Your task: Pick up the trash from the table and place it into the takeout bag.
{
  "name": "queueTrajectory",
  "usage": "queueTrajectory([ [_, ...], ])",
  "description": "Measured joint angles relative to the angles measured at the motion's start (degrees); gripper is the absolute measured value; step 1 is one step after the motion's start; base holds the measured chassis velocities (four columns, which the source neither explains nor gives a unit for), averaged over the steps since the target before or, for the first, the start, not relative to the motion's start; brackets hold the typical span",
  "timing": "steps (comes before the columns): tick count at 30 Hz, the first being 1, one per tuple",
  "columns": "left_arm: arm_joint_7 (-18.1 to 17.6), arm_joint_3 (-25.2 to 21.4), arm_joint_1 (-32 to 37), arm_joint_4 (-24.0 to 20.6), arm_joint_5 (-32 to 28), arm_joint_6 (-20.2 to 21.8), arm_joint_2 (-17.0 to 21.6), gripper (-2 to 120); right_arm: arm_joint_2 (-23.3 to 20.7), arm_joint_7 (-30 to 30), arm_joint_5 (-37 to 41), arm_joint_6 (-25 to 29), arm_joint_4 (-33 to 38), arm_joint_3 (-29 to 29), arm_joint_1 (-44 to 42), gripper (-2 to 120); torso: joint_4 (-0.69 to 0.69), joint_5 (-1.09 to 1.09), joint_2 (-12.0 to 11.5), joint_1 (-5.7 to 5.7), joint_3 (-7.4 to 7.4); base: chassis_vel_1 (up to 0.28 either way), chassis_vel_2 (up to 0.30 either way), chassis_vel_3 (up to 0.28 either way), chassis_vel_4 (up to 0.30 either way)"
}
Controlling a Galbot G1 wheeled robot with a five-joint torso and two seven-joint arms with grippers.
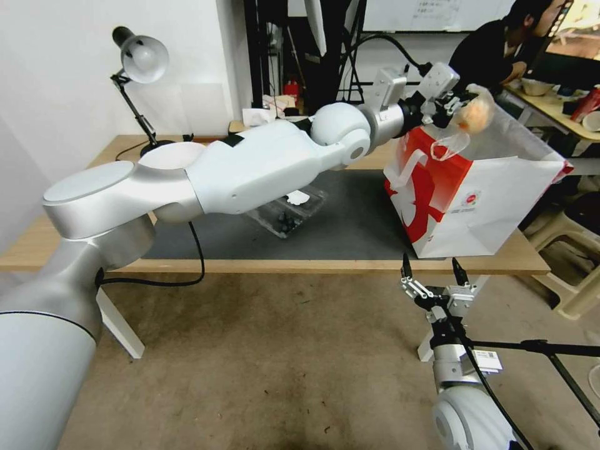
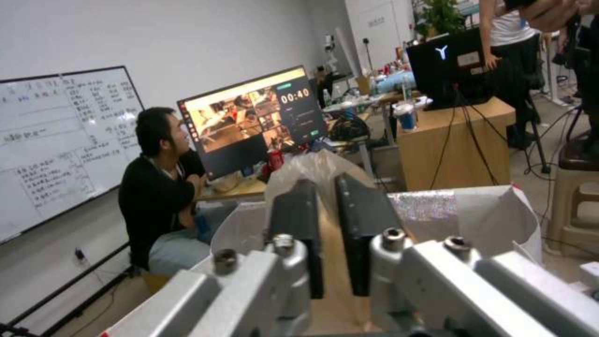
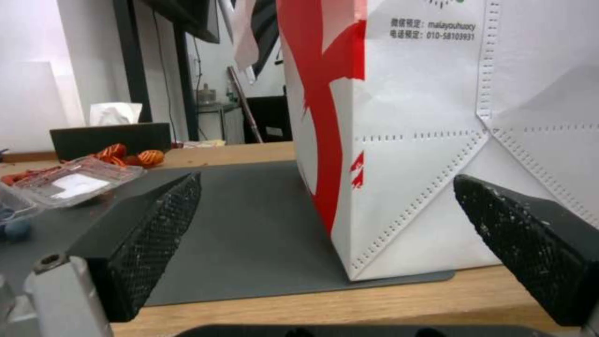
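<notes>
The left hand [image 1: 455, 106] is stretched out above the open top of the takeout bag [image 1: 500, 194], its fingers [image 2: 299, 220] pinched narrowly on the plastic-wrapped bun [image 1: 476, 114], which is held just over the bag's far rim. Below this hand the bag stands upright on the dark mat [image 1: 350, 219] of the desk [image 1: 37, 240]. The right hand [image 1: 434, 275] is parked before the desk's near edge, spread wide and holding nothing, the bag just beyond its fingertips.

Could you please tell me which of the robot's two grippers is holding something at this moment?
The left gripper, raised above the takeout bag, is shut on the plastic-wrapped bun; the right gripper waits open and empty in front of the bag.
</notes>
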Motion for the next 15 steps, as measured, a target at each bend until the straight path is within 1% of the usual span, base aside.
queueTrajectory([
  [1,0.00,0.00,0.00,0.00,0.00,0.00,0.00,10,0.00,0.00,0.00,0.00,0.00,0.00,0.00,100,0.00,0.00,0.00,0.00,0.00,0.000,0.000,0.000,0.000],
  [2,-0.03,0.15,-0.10,0.07,0.02,0.05,-0.14,17,-0.01,0.00,0.06,0.02,0.00,0.02,0.00,100,0.00,0.00,0.00,0.00,0.00,0.000,0.000,0.000,0.000],
  [4,-0.03,0.48,-0.29,0.29,0.09,0.14,-0.30,25,0.00,0.00,0.09,0.05,0.00,0.03,0.02,100,-0.01,0.00,0.00,0.00,0.00,0.000,0.000,0.000,0.000],
  [5,-0.03,0.48,-0.29,0.29,0.09,0.14,-0.30,25,0.00,0.00,0.09,0.05,0.00,0.03,0.02,100,-0.01,0.00,0.00,0.00,0.00,0.000,0.000,0.000,0.000],
  [8,-0.03,0.57,-0.37,0.44,0.13,0.20,-0.34,39,0.02,0.01,0.14,0.10,0.00,0.08,0.04,100,0.00,0.00,0.00,0.00,0.00,0.000,0.000,0.000,0.000],
  [10,-0.03,0.57,-0.37,0.44,0.13,0.20,-0.33,41,0.02,0.01,0.15,0.10,0.00,0.09,0.04,100,0.00,0.00,0.00,0.00,0.00,0.000,0.000,0.000,0.000],
  [13,-0.17,0.08,-0.12,0.20,0.14,0.18,0.08,58,-0.12,0.04,0.25,0.11,0.00,0.23,0.03,100,-0.01,0.00,0.00,0.00,0.00,0.000,0.000,0.000,0.000],
  [14,-0.17,0.08,-0.12,0.20,0.14,0.18,0.08,58,-0.12,0.04,0.25,0.11,0.00,0.23,0.03,100,-0.01,0.00,0.00,0.00,0.00,0.000,0.000,0.000,0.000],
  [15,-0.30,-0.28,0.10,0.05,0.14,0.17,0.35,63,-0.15,0.05,0.26,0.12,0.00,0.23,0.03,100,-0.01,0.00,0.00,0.00,0.00,0.000,0.000,0.000,0.000],
])
